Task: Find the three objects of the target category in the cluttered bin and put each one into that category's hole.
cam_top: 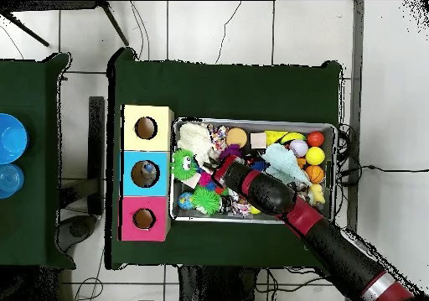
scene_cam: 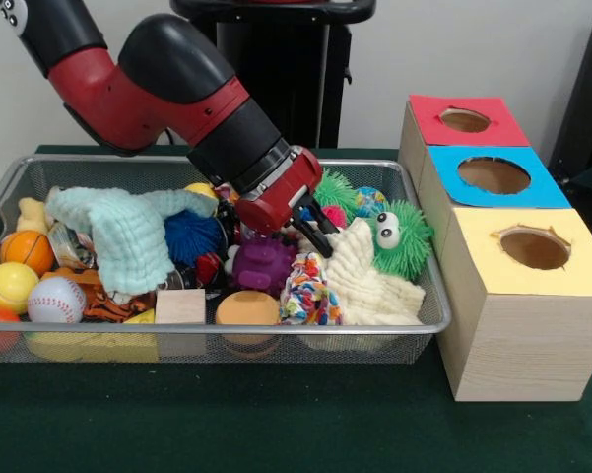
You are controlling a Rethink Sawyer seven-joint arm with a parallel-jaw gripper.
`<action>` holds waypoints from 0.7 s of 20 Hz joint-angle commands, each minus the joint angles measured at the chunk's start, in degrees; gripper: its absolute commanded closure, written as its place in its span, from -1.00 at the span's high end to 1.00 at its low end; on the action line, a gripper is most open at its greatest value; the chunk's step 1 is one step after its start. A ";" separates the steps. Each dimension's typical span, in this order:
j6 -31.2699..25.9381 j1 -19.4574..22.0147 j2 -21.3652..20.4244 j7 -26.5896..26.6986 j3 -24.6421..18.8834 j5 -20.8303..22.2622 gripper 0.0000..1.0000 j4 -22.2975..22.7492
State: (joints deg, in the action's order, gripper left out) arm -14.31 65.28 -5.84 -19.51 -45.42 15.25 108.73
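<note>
The green bench (scene_cam: 276, 434) holds everything. On it sits the bin (scene_cam: 217, 330), a wide wire basket with low walls, so the toys stay together and the arm can get in from the top. Just beside the bin stand three wooden boxes in a row: a yellow box (scene_cam: 532, 325), a blue box (scene_cam: 542, 192) and a red box (scene_cam: 502, 128). Each has a round hole on top, facing up, so a thing can be dropped straight in.

The red and black arm (scene_cam: 177, 89) comes in from the top and bends down into the middle of the bin. Its last part slants toward the boxes. The pincer (scene_cam: 315, 229) at its end is low among the toys, above a purple bumpy toy (scene_cam: 263, 264) and next to a cream cloth (scene_cam: 369, 286). The pincer is spread, and it has nothing in it.

The toys are piled on each other. A big mint cloth (scene_cam: 123, 236) covers a lot of the left side, and things may hide under it. A green fuzzy toy (scene_cam: 404, 241) with big eyes sits near the boxes. A baseball (scene_cam: 56, 299) lies at the front left.

One shiny packet (scene_cam: 69, 246) seems to peek out by the mint cloth, far from the pincer. I think the search is not done yet.
</note>
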 commanded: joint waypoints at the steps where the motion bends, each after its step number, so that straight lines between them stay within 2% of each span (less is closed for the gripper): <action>1: -3.03 1.27 0.30 -8.65 -3.93 0.50 -1.00 1.77; 3: -8.36 4.00 -0.66 -7.03 -6.40 -1.24 -1.00 3.51; 9: -20.10 9.78 5.24 0.53 -13.04 -3.29 -1.00 3.92; 14: -23.72 11.66 5.27 0.77 -15.01 -3.33 -1.00 4.48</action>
State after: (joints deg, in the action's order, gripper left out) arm -27.57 74.96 -4.11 -19.51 -53.99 15.02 113.07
